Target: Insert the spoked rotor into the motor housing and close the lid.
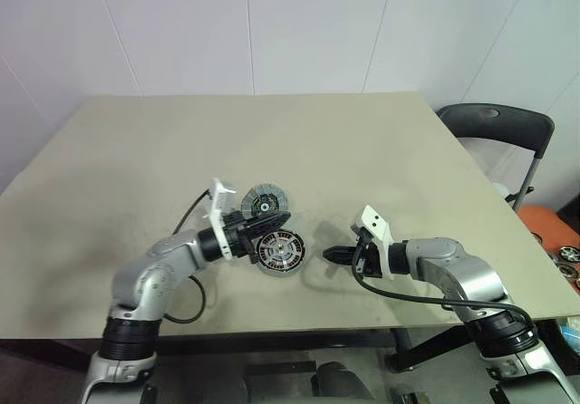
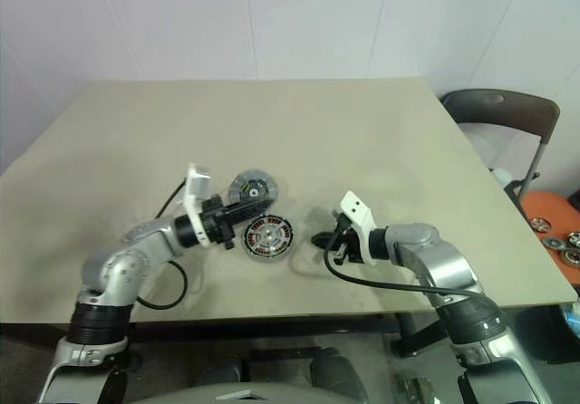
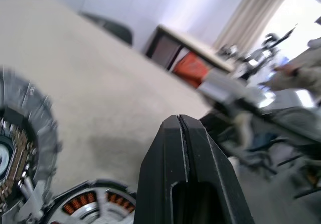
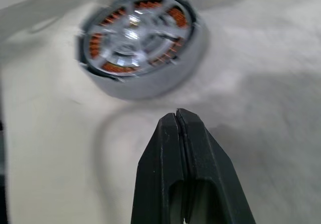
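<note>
The motor housing (image 1: pixel 279 252) lies flat near the table's front, a dark ring with copper windings. The silvery spoked rotor (image 4: pixel 133 27) sits inside its centre. The lid (image 1: pixel 265 200), a grey ribbed disc with a dark centre, is just behind the housing and close against it. My left gripper (image 1: pixel 275 224) is shut and empty. It points right, between the lid and the housing, over the housing's far rim. My right gripper (image 1: pixel 332 254) is shut on nothing and hovers a short way right of the housing, pointing at it.
The beige table (image 1: pixel 272 141) is bare behind the parts. A black chair (image 1: pixel 497 123) stands past the right edge. Further round parts lie on an orange surface (image 1: pixel 560 245) on the floor to the right. A black cable (image 1: pixel 192 306) loops under my left arm.
</note>
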